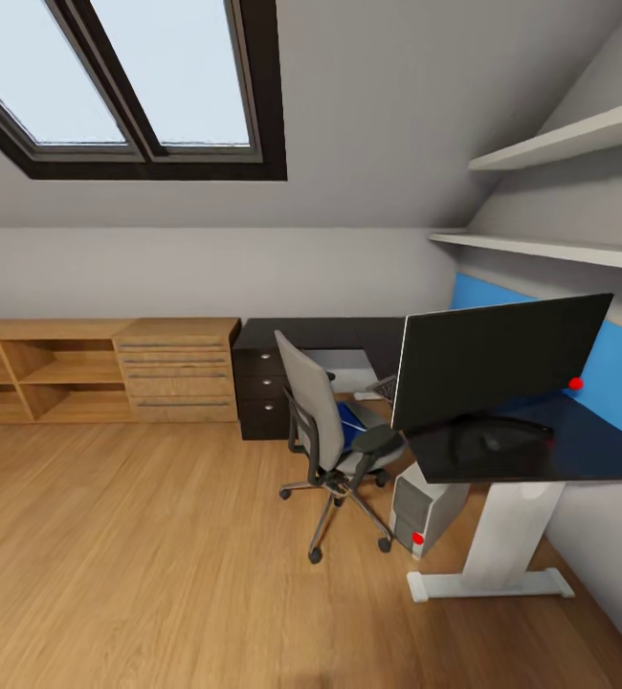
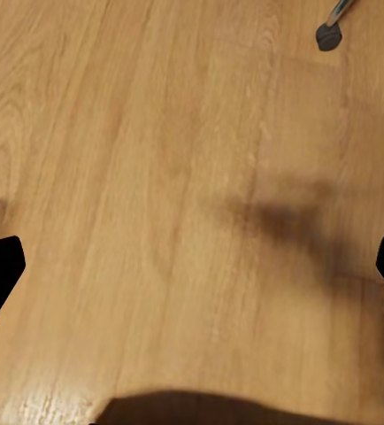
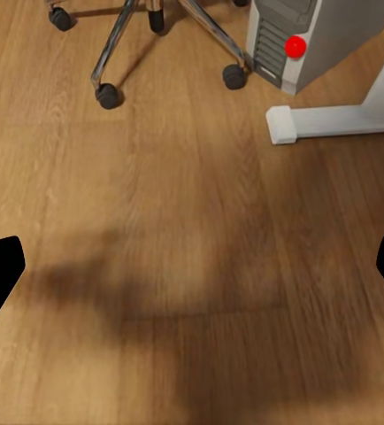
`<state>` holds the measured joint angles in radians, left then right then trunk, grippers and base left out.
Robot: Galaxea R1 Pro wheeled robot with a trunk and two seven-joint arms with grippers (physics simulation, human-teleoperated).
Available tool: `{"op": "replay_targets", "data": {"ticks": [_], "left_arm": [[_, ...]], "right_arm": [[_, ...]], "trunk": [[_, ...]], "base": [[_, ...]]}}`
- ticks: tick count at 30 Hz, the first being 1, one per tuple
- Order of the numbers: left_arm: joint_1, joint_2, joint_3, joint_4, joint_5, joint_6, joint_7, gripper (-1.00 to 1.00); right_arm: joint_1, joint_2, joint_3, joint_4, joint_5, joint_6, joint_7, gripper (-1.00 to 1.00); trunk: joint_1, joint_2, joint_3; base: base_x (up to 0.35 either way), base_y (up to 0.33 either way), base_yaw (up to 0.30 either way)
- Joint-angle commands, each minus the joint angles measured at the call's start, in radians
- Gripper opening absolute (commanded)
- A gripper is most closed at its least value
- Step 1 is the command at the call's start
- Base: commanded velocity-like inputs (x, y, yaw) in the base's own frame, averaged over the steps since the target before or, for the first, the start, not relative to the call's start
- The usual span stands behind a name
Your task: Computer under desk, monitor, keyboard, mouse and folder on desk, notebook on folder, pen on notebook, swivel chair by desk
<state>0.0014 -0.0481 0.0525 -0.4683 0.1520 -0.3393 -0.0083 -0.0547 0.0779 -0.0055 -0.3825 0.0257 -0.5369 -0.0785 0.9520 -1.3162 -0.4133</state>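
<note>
My left gripper (image 2: 192, 266) and right gripper (image 3: 192, 266) both hang with fingers wide apart above the floor (image 1: 158, 555); the monitor (image 1: 498, 359) stands at the desk (image 1: 579, 445) front edge; the computer (image 1: 426, 507) sits underneath; the folder (image 1: 354, 421) lies on the chair (image 1: 335, 435).

Daylight from the skylight (image 1: 129, 86) leaves the room evenly bright. The glossy tabletop (image 1: 579, 445) shows soft reflections. Both wrist views show blurred dark shadows on the wood floor (image 3: 157, 292). The renders are slightly soft, with lines bowing at the head view's edges
</note>
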Motion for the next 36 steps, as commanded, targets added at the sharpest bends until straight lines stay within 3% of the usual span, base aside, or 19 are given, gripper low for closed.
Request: {"op": "replay_targets", "data": {"ticks": [1,36], "left_arm": [[0.0,-0.001,0.003,0.0,0.003,-0.001,-0.001,1.0],[0.0,0.001,0.001,-0.01,0.0,-0.006,-0.001,1.0]], "right_arm": [[-0.001,0.0,0.0,0.001,0.003,-0.002,-0.004,1.0],[-0.001,0.0,0.002,0.002,0.006,-0.003,-0.004,1.0]], "trunk": [[0.004,-0.008,-0.004],[0.138,-0.253,-0.114]], "base": [[0.0,0.0,0.0],[0.0,0.0,0.0]]}}
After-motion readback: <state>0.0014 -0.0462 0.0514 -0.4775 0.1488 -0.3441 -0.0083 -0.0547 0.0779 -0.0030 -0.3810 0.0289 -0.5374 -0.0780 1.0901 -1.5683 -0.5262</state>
